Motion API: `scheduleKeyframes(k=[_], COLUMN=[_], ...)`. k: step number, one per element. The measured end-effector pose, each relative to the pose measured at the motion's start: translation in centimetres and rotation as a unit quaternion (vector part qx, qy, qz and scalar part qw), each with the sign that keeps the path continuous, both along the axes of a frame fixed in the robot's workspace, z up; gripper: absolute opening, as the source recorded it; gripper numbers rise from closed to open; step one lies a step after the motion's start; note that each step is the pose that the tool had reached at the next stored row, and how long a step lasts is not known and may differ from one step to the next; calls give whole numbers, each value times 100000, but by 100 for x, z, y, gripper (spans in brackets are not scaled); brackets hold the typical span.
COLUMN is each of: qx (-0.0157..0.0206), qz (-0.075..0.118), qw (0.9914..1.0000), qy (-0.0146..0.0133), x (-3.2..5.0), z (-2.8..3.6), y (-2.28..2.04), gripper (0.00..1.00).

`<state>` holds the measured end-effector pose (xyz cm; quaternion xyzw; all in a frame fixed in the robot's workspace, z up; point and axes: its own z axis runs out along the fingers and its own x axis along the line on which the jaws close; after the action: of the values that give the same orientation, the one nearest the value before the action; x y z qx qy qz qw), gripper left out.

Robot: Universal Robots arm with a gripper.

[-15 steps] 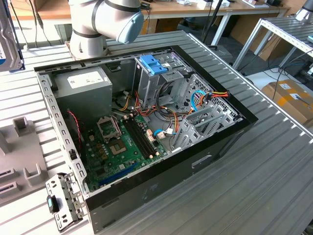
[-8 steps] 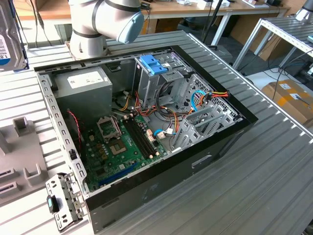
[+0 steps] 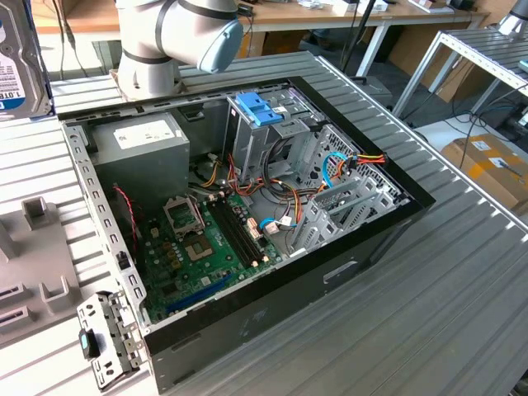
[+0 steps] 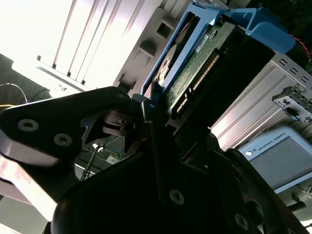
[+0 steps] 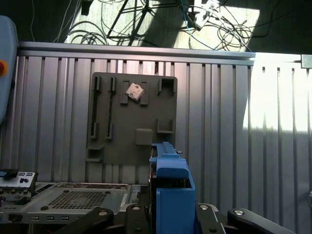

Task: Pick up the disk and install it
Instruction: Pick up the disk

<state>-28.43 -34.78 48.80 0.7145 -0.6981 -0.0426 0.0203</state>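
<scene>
claw (image 5: 169, 212) closed on disk (image 5: 171, 178), blue rails showing

Disk (image 4: 195, 63): bright blue rails, green circuit board; table (image 5: 219, 122) pale grey with straight parallel ribs; motherboard (image 3: 198, 256) green; computer case (image 3: 272, 318) black outside, grey metal within.

Ribbed silver surface (image 3: 462, 272) carrying everything, its grooves running lengthwise. Open black computer case (image 3: 272, 326) lying on its side in the middle, circuit boards and cables facing up. Grey slotted fixture plate (image 3: 33, 256) lying flat at exterior view's left, just beside case. Small perforated metal bracket (image 3: 107, 342) lying by case's near corner, close to plate. Arm's base (image 3: 148, 66) standing on surface behind case.
</scene>
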Motion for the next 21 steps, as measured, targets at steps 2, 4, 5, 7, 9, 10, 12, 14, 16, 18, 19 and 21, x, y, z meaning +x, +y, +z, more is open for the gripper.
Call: scheduleKeyframes(k=[2,4,5,7,9,10,12,14,16,18,19,21], qx=[-1,1,0,-2,1,-1,1,-4,0,-1,0,-1], qz=[3,3,1,-4,2,1,2,2,-3,0,1,1], qw=[100000,100000,100000,100000,100000,100000,100000,100000,100000,100000,100000,100000], qy=[0,0,1,3,0,2,-1,3,0,0,-1,4], x=[26,50,59,75,93,101,118,141,164,182,202,222], z=[-1,-3,-3,-3,-4,-4,-5,-6,-7,-8,-8,-9], y=[0,0,0,0,0,0,0,0,0,0,0,0], gripper=[36,36,36,36,36,36,36,36,36,36,36,36])
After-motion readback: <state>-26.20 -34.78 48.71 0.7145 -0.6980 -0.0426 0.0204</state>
